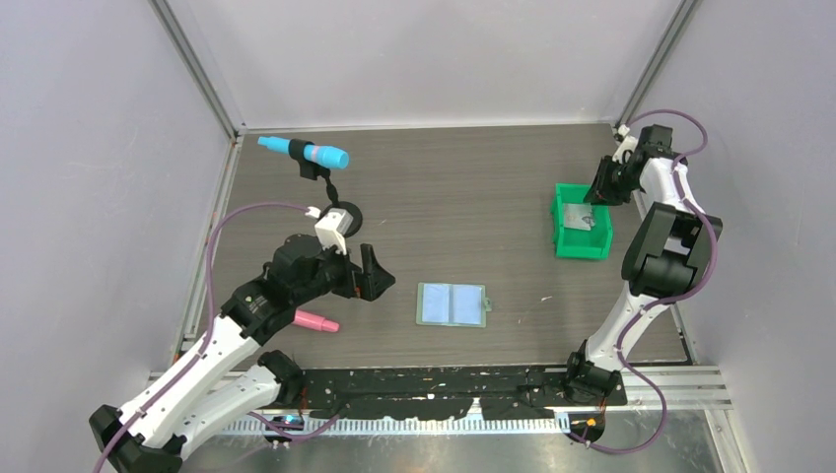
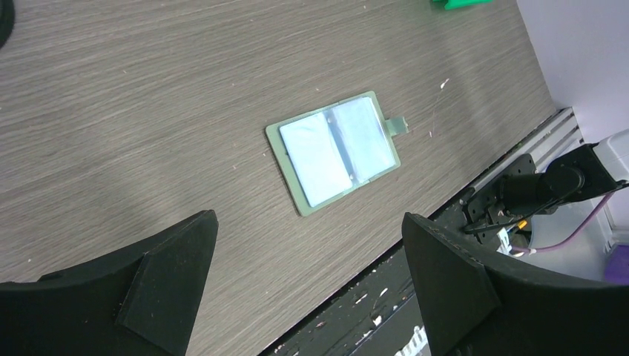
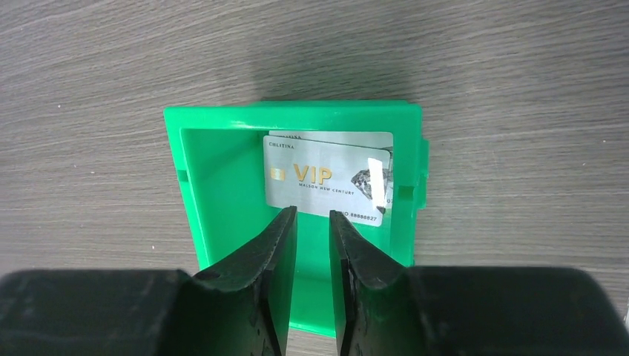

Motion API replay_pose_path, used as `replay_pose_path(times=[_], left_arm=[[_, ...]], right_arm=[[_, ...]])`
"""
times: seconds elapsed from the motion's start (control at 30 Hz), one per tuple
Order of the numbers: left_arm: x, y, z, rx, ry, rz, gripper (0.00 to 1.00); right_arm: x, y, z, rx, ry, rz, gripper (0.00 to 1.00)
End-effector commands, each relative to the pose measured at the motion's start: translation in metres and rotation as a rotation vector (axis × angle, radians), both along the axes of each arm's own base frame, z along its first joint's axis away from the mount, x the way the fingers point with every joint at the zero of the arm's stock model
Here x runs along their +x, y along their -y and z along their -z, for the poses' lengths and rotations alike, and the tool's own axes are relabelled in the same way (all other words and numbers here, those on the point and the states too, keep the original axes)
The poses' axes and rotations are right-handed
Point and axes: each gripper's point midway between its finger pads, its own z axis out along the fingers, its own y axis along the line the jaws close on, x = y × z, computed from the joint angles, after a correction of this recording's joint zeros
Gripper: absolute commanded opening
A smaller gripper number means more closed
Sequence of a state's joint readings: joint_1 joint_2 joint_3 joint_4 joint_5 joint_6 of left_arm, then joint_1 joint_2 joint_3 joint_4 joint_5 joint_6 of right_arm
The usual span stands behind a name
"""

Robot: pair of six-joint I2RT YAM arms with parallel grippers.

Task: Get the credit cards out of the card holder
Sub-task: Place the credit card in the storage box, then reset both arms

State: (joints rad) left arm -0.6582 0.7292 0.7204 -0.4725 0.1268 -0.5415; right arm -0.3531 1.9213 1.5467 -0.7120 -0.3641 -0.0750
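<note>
The card holder (image 1: 452, 304) lies open and flat at the table's middle, with two bluish panels; it also shows in the left wrist view (image 2: 337, 152). I cannot tell whether cards sit in its pockets. Two credit cards (image 3: 326, 178), the top one printed "VIP", lie stacked inside the green bin (image 3: 222, 178) at the right (image 1: 582, 219). My left gripper (image 1: 375, 274) is open wide and empty, hovering left of the holder (image 2: 308, 222). My right gripper (image 1: 603, 187) hangs over the bin, its jaws a narrow gap apart with nothing between them (image 3: 313, 215).
A blue pen-like tool (image 1: 304, 152) sits on a black stand (image 1: 342, 217) at the back left. A pink object (image 1: 316, 320) lies under my left arm. The table's front edge and black rail (image 2: 415, 282) run close below the holder.
</note>
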Motion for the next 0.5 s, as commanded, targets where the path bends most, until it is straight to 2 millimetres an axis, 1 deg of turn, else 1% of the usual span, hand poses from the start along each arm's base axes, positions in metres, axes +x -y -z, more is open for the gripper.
replay_pose_path(times=[0.0,0.07,0.1,0.13,0.17,0.2,0.23,0.27,0.3,0.33,0.37,0.4,0.43,0.47], left_arm=[[0.011,-0.006,-0.024,0.005,0.076,-0.038,1.00],[0.013,-0.011,-0.024,0.028,0.075,-0.062,1.00],[0.014,-0.013,-0.024,0.039,0.074,-0.067,1.00],[0.014,-0.014,-0.026,0.045,0.076,-0.068,1.00],[0.014,-0.015,-0.029,0.047,0.080,-0.070,1.00],[0.015,-0.015,-0.031,0.049,0.085,-0.074,1.00],[0.015,-0.016,-0.034,0.048,0.090,-0.079,1.00],[0.016,-0.017,-0.037,0.048,0.096,-0.082,1.00],[0.016,-0.018,-0.041,0.044,0.105,-0.084,1.00],[0.016,-0.019,-0.044,0.040,0.114,-0.089,1.00],[0.016,-0.019,-0.046,0.036,0.124,-0.090,1.00],[0.016,-0.019,-0.048,0.031,0.134,-0.089,1.00],[0.015,-0.020,-0.050,0.026,0.142,-0.088,1.00],[0.015,-0.020,-0.053,0.020,0.152,-0.089,1.00]], right_arm=[[0.010,-0.007,-0.052,-0.037,0.118,0.029,0.30],[0.006,-0.020,-0.070,-0.046,0.149,0.019,0.32],[0.005,-0.031,-0.075,-0.054,0.155,0.001,0.33],[0.000,-0.039,-0.084,-0.053,0.172,0.002,0.35],[-0.002,-0.053,-0.089,-0.040,0.175,-0.001,0.36],[-0.009,-0.061,-0.098,-0.036,0.194,-0.006,0.37],[-0.015,-0.076,-0.097,-0.019,0.187,-0.015,0.37],[-0.021,-0.084,-0.113,-0.021,0.234,-0.020,0.38],[-0.029,-0.100,-0.110,-0.013,0.225,-0.037,0.38],[-0.036,-0.108,-0.125,-0.017,0.270,-0.049,0.41],[-0.045,-0.123,-0.122,-0.018,0.263,-0.070,0.42],[-0.054,-0.129,-0.134,-0.029,0.302,-0.078,0.46],[-0.063,-0.147,-0.130,-0.018,0.299,-0.110,0.47],[-0.075,-0.163,-0.142,-0.019,0.341,-0.145,0.50]])
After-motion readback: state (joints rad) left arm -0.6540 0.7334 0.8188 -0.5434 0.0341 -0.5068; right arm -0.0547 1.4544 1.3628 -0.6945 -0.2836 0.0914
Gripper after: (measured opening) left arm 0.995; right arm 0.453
